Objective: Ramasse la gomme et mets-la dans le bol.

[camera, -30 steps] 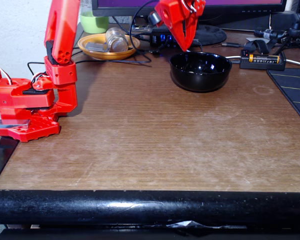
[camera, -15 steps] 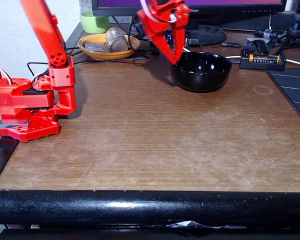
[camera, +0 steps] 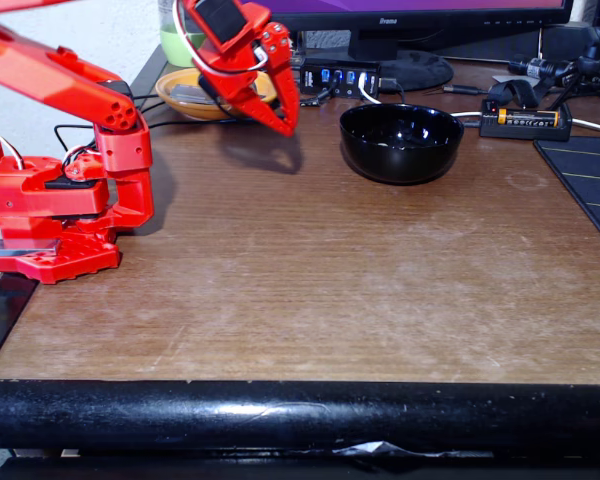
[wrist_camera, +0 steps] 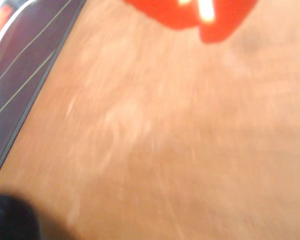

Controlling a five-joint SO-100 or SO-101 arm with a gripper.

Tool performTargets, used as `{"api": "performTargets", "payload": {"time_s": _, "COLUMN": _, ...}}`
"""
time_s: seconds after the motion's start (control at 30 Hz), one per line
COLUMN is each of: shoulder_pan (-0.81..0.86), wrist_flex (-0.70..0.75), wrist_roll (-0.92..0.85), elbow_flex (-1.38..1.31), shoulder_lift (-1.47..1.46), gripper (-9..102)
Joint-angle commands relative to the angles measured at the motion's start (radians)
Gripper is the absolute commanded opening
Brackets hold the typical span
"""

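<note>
I take the bowl (camera: 401, 142) as my landmark; it sits black and glossy on the table (camera: 310, 290), and from the fixed view I see nothing white inside it, though its near wall hides part of the bottom; I cannot locate the eraser in either picture, so it may lie in that hidden part, and I will not say more than that. The gripper (camera: 286, 122) hangs above the table, well to the left of the bowl in the fixed view, tips pointing down and toward the bowl; the fingers look drawn together with nothing visible between them, but the angle is poor and I cannot tell their state for certain.

My judgement on handling: an eraser is light, slightly yielding and grippy rather than slippery, not fragile; best taken across its short width near the middle.

The fixed view gives the arm's pose, the bowl, and behind it an orange dish (camera: 185, 98) and a battery charger (camera: 525, 119); the wrist view, badly blurred, gives bare wood close up, a dark mat (wrist_camera: 25, 65) at its left edge, and a red gripper part at the top.
</note>
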Motion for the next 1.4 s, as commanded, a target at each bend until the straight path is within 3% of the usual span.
{"api": "performTargets", "payload": {"time_s": 0.0, "shoulder_pan": -0.015, "wrist_flex": -0.023, "wrist_roll": -0.005, "elbow_flex": 0.057, "shoulder_lift": 0.109, "gripper": -6}}
{"api": "performTargets", "payload": {"time_s": 0.23, "shoulder_pan": -0.031, "wrist_flex": -0.046, "wrist_roll": 0.086, "elbow_flex": 0.221, "shoulder_lift": 0.235, "gripper": -6}}
{"api": "performTargets", "payload": {"time_s": 0.73, "shoulder_pan": -0.049, "wrist_flex": 0.064, "wrist_roll": 0.110, "elbow_flex": 0.388, "shoulder_lift": 0.420, "gripper": -6}}
{"api": "performTargets", "payload": {"time_s": 1.37, "shoulder_pan": 0.178, "wrist_flex": 0.021, "wrist_roll": 0.135, "elbow_flex": 0.603, "shoulder_lift": 0.485, "gripper": -6}}
